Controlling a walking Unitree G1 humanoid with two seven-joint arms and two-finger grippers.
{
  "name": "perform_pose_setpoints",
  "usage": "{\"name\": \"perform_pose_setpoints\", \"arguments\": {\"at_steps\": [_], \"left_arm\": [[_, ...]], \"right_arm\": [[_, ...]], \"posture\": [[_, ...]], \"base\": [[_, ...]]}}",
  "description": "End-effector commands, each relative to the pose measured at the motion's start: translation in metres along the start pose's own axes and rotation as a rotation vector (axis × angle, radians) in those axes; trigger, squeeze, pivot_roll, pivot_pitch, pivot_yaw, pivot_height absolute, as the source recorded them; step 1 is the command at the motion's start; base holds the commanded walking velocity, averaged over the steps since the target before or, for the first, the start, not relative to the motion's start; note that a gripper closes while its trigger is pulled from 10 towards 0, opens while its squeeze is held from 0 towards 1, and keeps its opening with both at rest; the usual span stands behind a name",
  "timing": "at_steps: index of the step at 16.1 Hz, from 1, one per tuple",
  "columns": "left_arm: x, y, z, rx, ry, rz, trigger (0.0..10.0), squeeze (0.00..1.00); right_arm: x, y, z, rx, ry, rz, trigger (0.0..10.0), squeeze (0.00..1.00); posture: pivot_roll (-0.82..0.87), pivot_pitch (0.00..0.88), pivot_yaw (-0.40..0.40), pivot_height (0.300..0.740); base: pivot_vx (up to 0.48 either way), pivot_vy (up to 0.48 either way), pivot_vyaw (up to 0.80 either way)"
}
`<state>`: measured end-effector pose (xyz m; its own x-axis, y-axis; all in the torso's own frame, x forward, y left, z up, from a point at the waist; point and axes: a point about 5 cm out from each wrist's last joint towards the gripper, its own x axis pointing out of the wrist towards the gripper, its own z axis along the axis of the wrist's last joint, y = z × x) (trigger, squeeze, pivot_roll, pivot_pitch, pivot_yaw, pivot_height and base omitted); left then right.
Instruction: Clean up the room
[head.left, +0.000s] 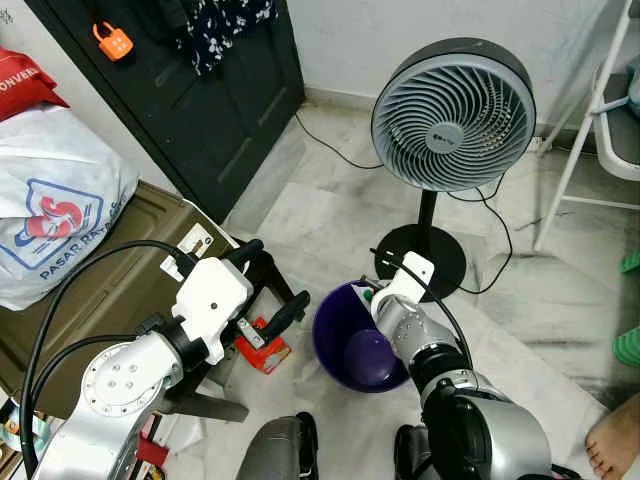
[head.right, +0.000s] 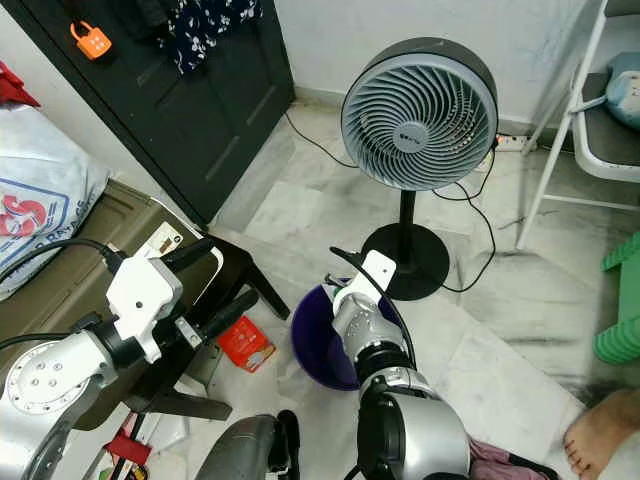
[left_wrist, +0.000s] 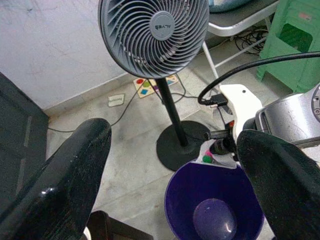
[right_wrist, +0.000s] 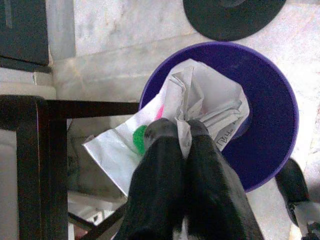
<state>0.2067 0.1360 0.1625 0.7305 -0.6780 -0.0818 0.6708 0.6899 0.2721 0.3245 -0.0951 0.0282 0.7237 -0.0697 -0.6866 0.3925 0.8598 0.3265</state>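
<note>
The right tool (right_wrist: 176, 131) pinches a crumpled white paper (right_wrist: 200, 107) with pink and green marks, holding it over the rim of the purple bin (right_wrist: 272, 125) on the floor beside the fan (head.left: 452, 115); the left tool (left_wrist: 175, 180) hangs wide apart to the left of the bin, near a red packet (head.left: 265, 352).
</note>
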Motion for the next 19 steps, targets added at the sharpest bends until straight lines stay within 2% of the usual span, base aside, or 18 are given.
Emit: {"name": "perform_pose_setpoints", "arguments": {"at_steps": [1,2,9,10,11,13,14,16,18,19], "left_arm": [[-0.003,-0.001,0.0,0.003,0.013,-0.001,10.0,0.0],[-0.002,-0.001,0.001,0.002,0.011,0.001,10.0,0.0],[-0.004,0.003,-0.001,-0.005,0.027,0.031,10.0,0.0],[-0.003,0.004,-0.002,-0.005,0.026,0.04,10.0,0.0],[0.001,0.006,-0.004,-0.007,0.023,0.075,10.0,0.0],[0.005,0.009,-0.007,-0.002,0.023,0.117,10.0,0.0],[0.013,0.013,-0.01,-0.018,0.012,0.178,10.0,0.0],[0.023,0.018,-0.01,-0.02,-0.009,0.255,10.0,0.0],[0.035,0.02,-0.009,-0.05,-0.051,0.317,10.0,0.0],[0.04,0.022,-0.009,-0.052,-0.064,0.341,10.0,0.0]], "right_arm": [[-0.006,0.026,-0.005,-0.013,-0.007,0.044,10.0,1.0],[-0.006,0.025,0.001,-0.036,-0.051,0.044,10.0,1.0],[-0.006,0.026,0.008,-0.004,-0.096,0.055,10.0,1.0],[-0.007,0.028,0.012,0.001,-0.118,0.078,10.0,1.0],[-0.01,0.031,0.021,-0.024,-0.175,0.127,10.0,1.0],[-0.013,0.033,0.026,-0.061,-0.211,0.16,10.0,1.0],[-0.021,0.034,0.033,-0.181,-0.29,0.215,10.0,1.0],[-0.034,0.032,0.039,-0.331,-0.405,0.271,10.0,1.0],[-0.054,0.02,0.041,-0.478,-0.547,0.317,10.0,1.0],[-0.059,0.015,0.044,-0.518,-0.59,0.327,10.0,1.0]], "posture": [[0.2,0.226,0.186,0.74],[0.2,0.226,0.185,0.74],[0.2,0.216,0.187,0.74],[0.2,0.211,0.186,0.74],[0.18,0.193,0.175,0.74],[0.16,0.178,0.162,0.74],[0.13,0.154,0.141,0.74],[0.1,0.122,0.116,0.74],[0.06,0.082,0.093,0.74],[0.05,0.059,0.081,0.74]], "base": [[0.0,0.0,0.0],[0.0,0.0,0.0],[0.0,0.0,0.0],[0.0,0.0,0.0],[0.0,0.0,0.0],[0.0,0.0,0.0],[0.0,0.0,0.0],[0.0,0.0,0.0],[0.0,0.0,0.0],[0.0,0.0,0.0]]}}
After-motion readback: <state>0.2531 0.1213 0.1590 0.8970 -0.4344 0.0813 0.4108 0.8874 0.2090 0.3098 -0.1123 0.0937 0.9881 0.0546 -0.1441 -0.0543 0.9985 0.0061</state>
